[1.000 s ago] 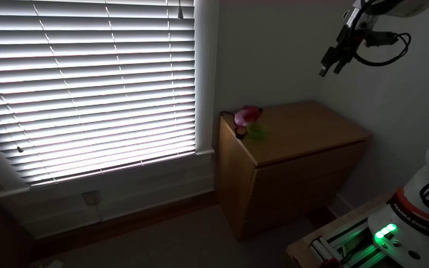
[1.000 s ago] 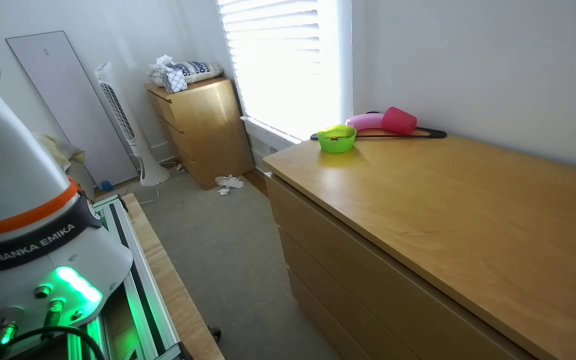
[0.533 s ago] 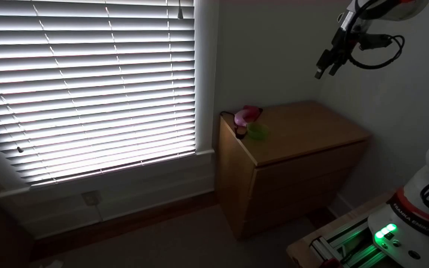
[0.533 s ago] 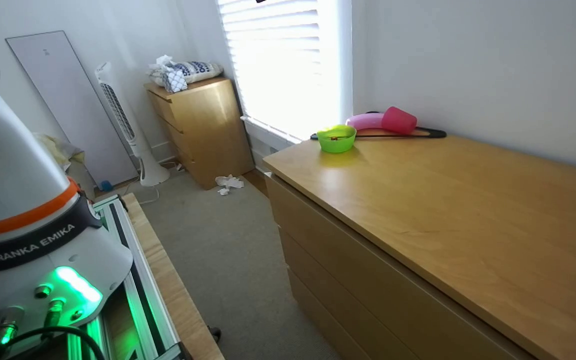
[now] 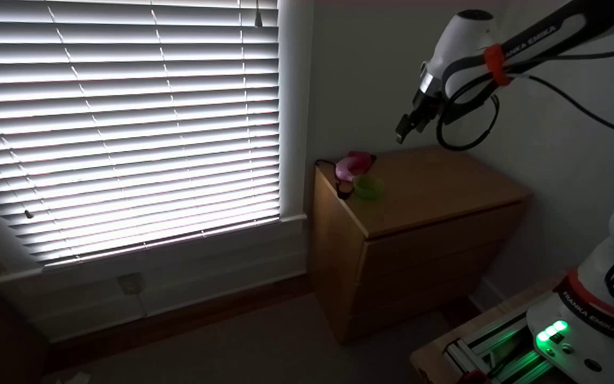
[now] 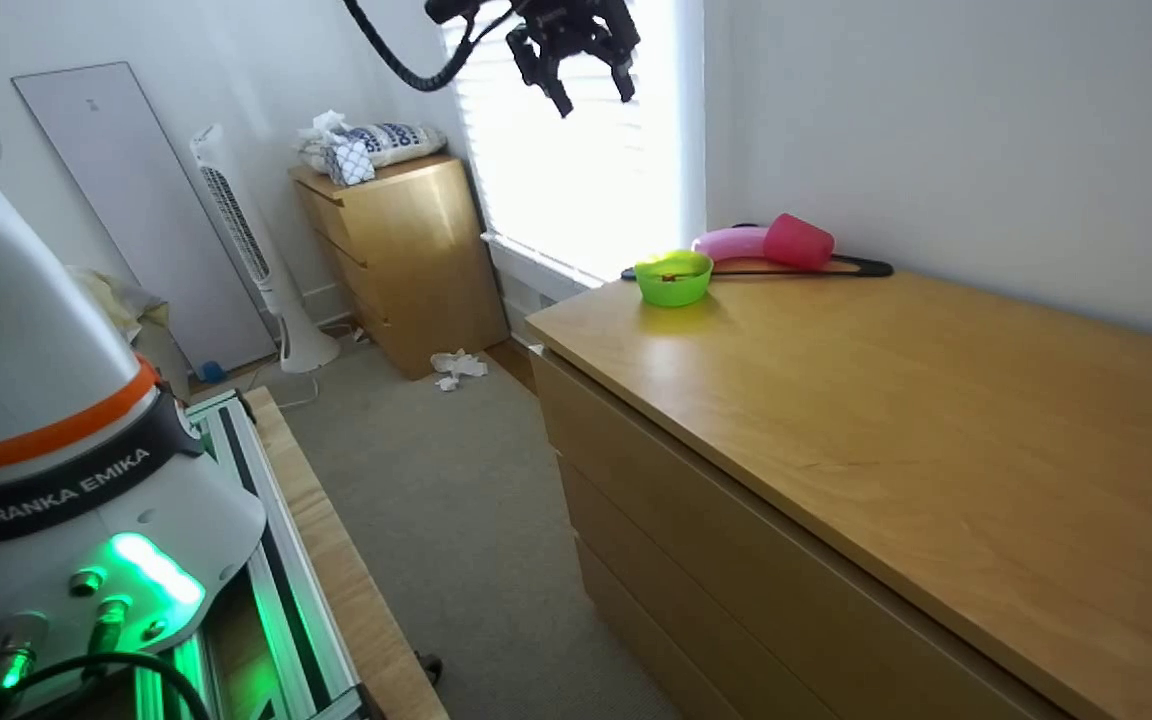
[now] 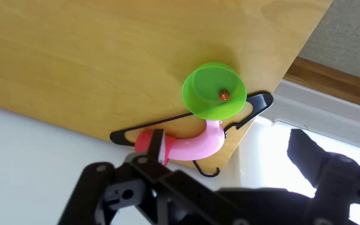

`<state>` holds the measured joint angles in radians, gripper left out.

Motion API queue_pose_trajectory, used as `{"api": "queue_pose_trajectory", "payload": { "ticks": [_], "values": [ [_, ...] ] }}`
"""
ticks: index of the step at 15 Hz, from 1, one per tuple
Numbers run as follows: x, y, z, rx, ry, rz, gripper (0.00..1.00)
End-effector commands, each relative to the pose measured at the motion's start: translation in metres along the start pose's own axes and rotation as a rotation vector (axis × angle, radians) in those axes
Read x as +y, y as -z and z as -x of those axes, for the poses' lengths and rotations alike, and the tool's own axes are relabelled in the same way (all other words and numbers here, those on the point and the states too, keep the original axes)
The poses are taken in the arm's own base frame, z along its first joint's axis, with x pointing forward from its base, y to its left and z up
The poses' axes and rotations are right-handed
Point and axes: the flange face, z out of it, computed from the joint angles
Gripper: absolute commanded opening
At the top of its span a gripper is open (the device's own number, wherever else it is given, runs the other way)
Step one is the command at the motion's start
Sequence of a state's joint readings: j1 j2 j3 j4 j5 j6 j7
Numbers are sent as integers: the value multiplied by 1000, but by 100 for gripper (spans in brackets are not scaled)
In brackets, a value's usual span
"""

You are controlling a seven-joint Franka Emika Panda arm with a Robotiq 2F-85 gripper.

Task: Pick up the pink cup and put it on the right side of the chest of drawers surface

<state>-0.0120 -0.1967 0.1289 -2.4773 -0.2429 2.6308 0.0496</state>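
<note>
The pink cup [image 6: 799,242] is a small pink-red cup lying tilted at the back corner of the light-wood chest of drawers [image 6: 936,420]. Its wide end faces a paler pink curved thing [image 6: 731,242] and touches it. The cup also shows in an exterior view [image 5: 359,159] and, partly hidden by a finger, in the wrist view [image 7: 144,142]. My gripper [image 6: 596,103] is open and empty, in the air well above the chest top. It points down toward the chest in an exterior view [image 5: 410,134]. In the wrist view the fingers [image 7: 227,132] are wide apart.
A green bowl [image 6: 674,280] with a red die [image 7: 224,96] in it stands just in front of the pale pink thing. A black hanger [image 7: 259,101] lies under these things. The wall runs along the chest's back edge; the window [image 5: 179,133] is beside the corner.
The arm has swung toward the chest and downward. The gripper has come down into view from the top of an exterior view. The cup, bowl, pale pink thing and hanger have not moved.
</note>
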Motion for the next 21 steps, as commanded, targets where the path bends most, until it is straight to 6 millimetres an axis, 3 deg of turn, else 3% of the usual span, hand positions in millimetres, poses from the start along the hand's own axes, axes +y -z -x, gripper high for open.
{"api": "queue_pose_trajectory", "payload": {
  "ticks": [1,4,7,9,14,15,16,18,21],
  "values": [
    [-6,-44,-38,35,-35,85,100],
    [15,-57,-76,63,-120,205,100],
    [9,-75,-115,82,-215,313,100],
    [-10,-97,-128,70,-268,391,100],
    [-55,-161,-142,41,-312,453,100],
    [-56,-164,-148,44,-278,429,100],
    [-57,-151,-135,40,-295,425,100],
    [-59,-163,-142,40,-289,425,100],
    [-54,-163,-147,46,-288,429,100]
  ]
}}
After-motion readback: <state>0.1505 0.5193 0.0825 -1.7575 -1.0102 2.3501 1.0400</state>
